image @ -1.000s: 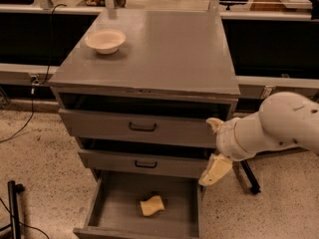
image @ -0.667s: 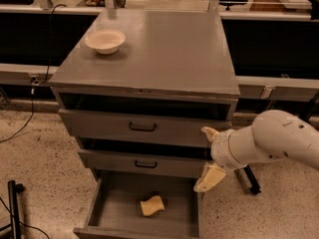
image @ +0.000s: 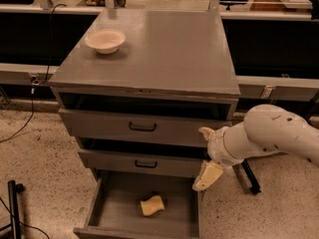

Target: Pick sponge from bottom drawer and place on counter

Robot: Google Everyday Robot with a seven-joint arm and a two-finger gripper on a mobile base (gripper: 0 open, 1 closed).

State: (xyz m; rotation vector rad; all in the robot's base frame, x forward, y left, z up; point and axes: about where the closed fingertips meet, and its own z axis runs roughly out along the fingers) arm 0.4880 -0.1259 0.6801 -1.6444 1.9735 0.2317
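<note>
Speckled floor (image: 40, 148) lay around the grey drawer cabinet, whose flat counter (image: 164, 54) carried a cream bowl (image: 105, 40) near its back-left corner. I saw the bottom drawer (image: 119, 198) pulled well out, with the two upper drawers (image: 144, 127) less far out above it. The sponge (image: 152, 205) lay flat on that drawer's floor, about midway across. Its long axis ran roughly left to right across the drawer, with the right end tipped slightly toward the back. The white arm (image: 269, 136) came in from the right, bent at the wrist. The gripper (image: 207, 174) hung at the drawer's right rim, toward its back, angled down and to the left, above the sponge and clear of it. The jaws were open.
</note>
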